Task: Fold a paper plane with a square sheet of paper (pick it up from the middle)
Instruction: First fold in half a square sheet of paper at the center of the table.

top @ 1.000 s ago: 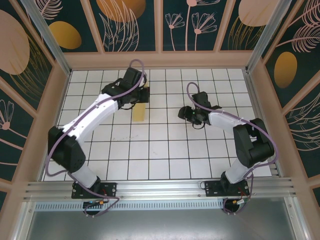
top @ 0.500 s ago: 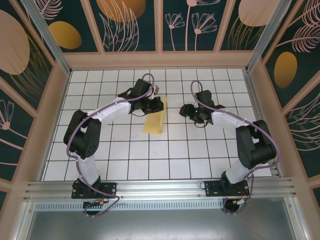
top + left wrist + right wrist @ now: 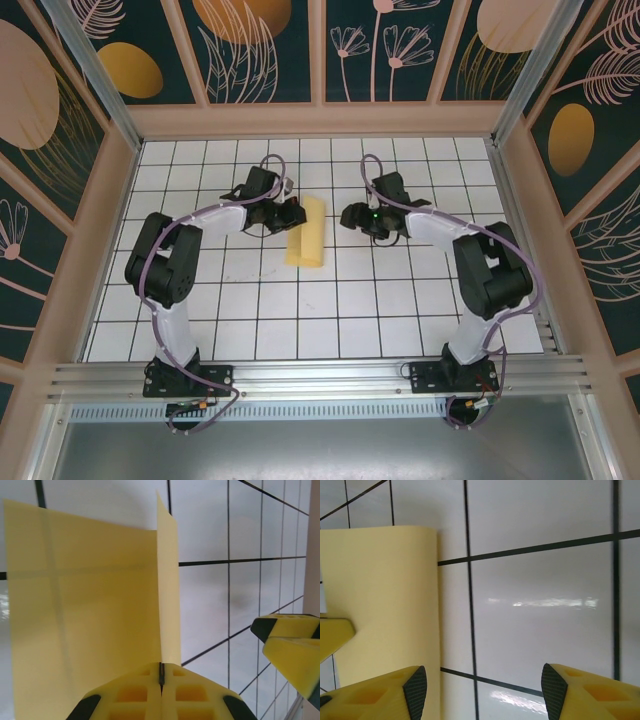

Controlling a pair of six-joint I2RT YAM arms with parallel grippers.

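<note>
The square sheet of paper is a yellow sheet, creased lengthwise, held near the middle of the white grid table. My left gripper is shut on the free edge of its folded-over layer, pinching it at the sheet's left side. In the left wrist view the paper spreads out from the shut jaws, a wide flap to the left and a narrow one upright. My right gripper stands open just right of the sheet, apart from it. In the right wrist view the paper lies left of the open gripper.
Wooden walls with dark floral panels enclose the table on three sides. An aluminium rail runs along the near edge by the arm bases. The two grippers face each other less than two tiles apart.
The left arm has swung the paper right, toward the table's middle, and turned it. The right gripper has moved left toward the sheet and opened slightly wider.
</note>
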